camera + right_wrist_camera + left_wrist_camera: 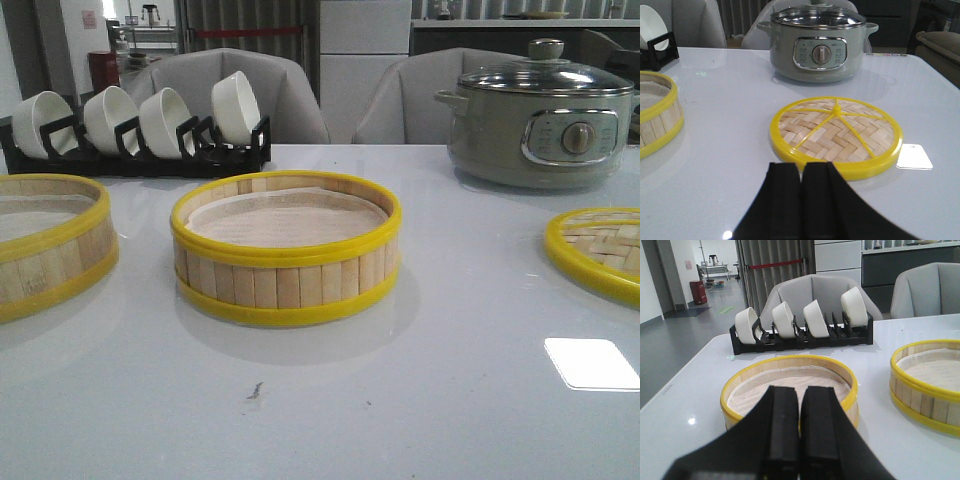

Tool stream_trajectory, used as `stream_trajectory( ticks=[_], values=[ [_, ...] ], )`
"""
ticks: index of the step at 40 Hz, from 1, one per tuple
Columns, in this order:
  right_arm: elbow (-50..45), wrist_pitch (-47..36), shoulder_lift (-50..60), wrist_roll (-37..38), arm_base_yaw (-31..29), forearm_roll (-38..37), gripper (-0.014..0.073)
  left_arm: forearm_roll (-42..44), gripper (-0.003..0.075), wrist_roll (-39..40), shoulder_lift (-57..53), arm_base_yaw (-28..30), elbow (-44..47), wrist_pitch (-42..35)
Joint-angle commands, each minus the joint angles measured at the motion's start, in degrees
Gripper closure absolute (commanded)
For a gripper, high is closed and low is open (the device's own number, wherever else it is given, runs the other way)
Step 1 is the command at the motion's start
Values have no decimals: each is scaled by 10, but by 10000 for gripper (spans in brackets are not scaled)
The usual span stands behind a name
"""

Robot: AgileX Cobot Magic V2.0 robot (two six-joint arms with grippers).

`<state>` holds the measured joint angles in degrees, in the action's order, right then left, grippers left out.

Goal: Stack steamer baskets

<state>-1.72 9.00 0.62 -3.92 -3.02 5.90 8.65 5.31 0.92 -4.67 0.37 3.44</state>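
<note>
Since nothing is stacked yet, the step in hand looks like the first pick: one basket has to go onto the other.

Left to right over the table:
- Left steamer basket [45, 245] sits at the left edge of the front view, upright, liner inside. Left gripper [800, 432] hangs just short of its near rim, fingers pressed together, holding nothing. It needs to open before it can take the rim.
- Bowl rack [140, 135] behind it, well apart. Not in the way, but lift straight up to avoid swinging toward it.
- Centre steamer basket [286, 250], upright on the table [400, 400], clear gap to the left one. Natural base for the stack.
- Cooker [540, 120] at the back right, out of the path.
- Woven lid [836, 135] on the right, flat. Right gripper [801, 200] points at it, fingers closed, empty. Lid isn't part of this step, so leave it.

My read: pinch the left basket's wall across the yellow rim, inner finger inside the ring without snagging the liner. Keep it level, carry it over the centre basket, line up the rims, then lower. A tilted set-down will likely catch on the rim.
</note>
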Motion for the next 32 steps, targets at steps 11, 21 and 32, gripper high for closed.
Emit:
stream_trajectory(
  ticks=[11,21,32],
  values=[
    [8,-52,12,-5,1,3,545,0,629,6,12,-4,0,-50],
    [8,-52,12,-5,1,3,545,0,629,6,12,-4,0,-50],
    [8,-52,12,-5,1,3,545,9,629,2,12,-3,0,-51]
  ],
)
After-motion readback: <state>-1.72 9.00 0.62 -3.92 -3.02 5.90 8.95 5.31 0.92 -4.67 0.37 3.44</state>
